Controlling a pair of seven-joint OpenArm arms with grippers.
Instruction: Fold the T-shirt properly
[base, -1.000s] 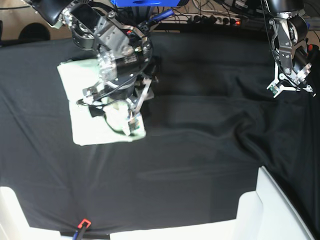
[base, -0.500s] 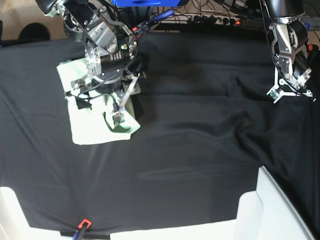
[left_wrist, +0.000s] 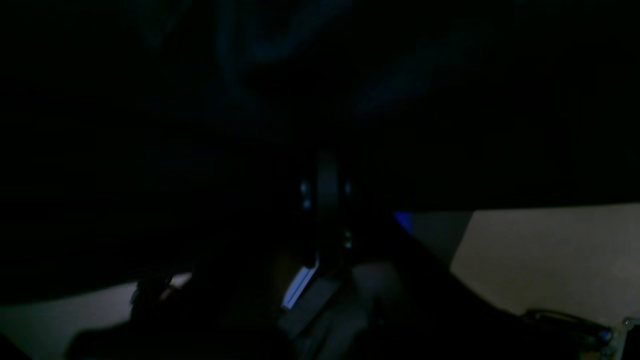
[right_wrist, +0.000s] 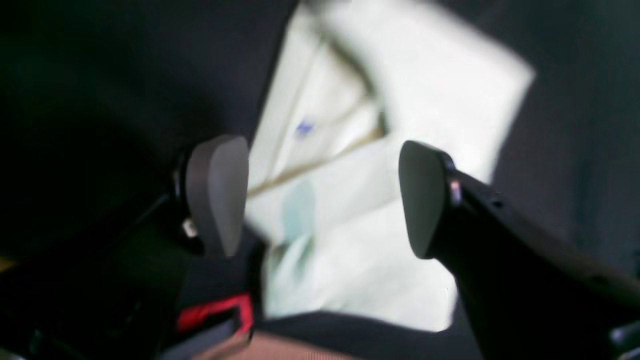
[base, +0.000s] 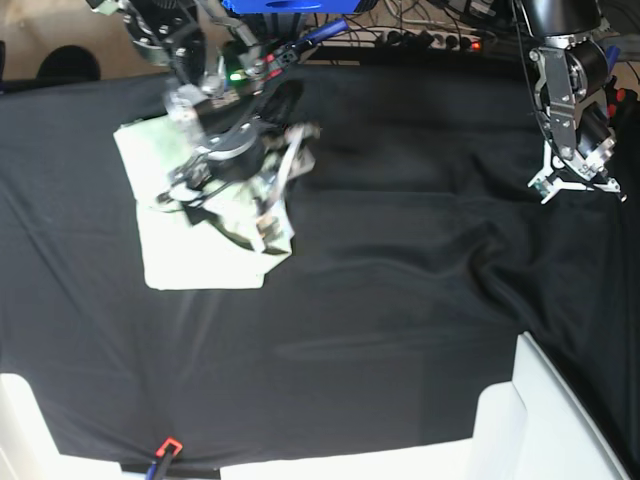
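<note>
One T-shirt (base: 190, 255), folded, at 10 o'clock on the black cloth (base: 400, 300). Right gripper (right_wrist: 320, 200) above it, fingers spread, empty. Left gripper (base: 575, 180) at 2 o'clock; shut.

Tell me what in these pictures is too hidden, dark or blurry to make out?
- Base view: the right hand and its arm cover much of the T-shirt; motion blur smears them, so any contact is unclear.
- Right wrist view: the T-shirt is out of focus; its folds are uncertain.
- Left wrist view: almost black; nothing identifiable.
</note>
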